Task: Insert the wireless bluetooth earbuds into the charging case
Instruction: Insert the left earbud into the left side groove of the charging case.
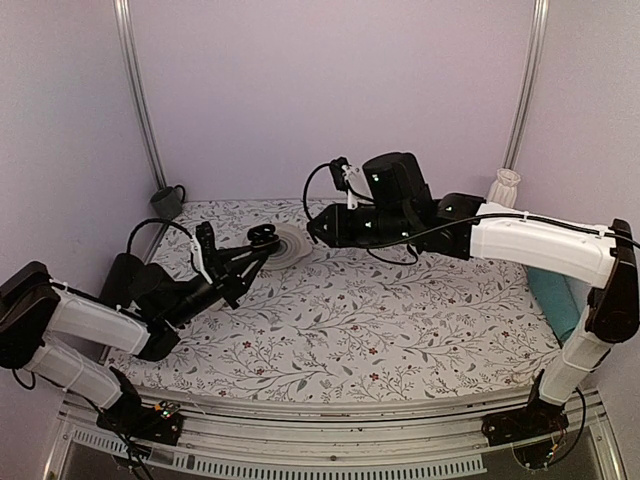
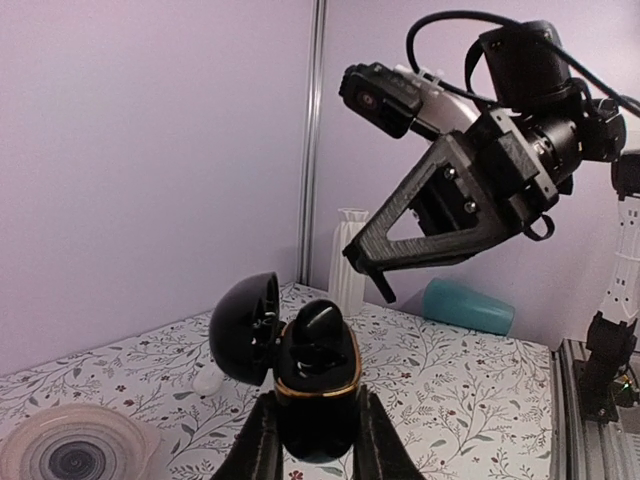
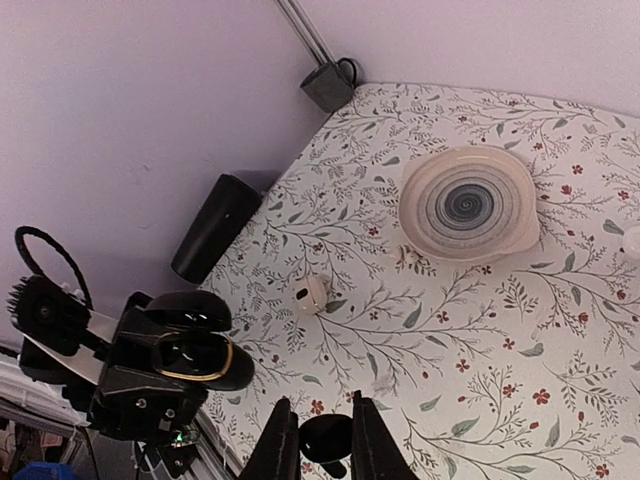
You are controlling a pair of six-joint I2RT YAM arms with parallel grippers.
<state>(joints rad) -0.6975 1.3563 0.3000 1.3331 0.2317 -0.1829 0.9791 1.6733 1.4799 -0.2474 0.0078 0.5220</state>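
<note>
Slip risk: the small black earbud (image 3: 326, 436) pinched in the right gripper (image 3: 320, 415) could tumble onto the floral-cloth table (image 1: 400, 320) if it meets its socket askew. The right arm reaches across and hovers near the glossy black gold-rimmed charging case (image 2: 318, 400), lid open, clamped aloft by the left gripper (image 2: 314, 445). A second earbud (image 2: 320, 325) appears already seated.

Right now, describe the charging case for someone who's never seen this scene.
Start at the left arm's pincer, raised above the floral table. Clamped in it is the charging case: glossy black, pebble-shaped, lid flipped open. Its gold rim sets it apart from the small white oval object lying on the table.
</note>
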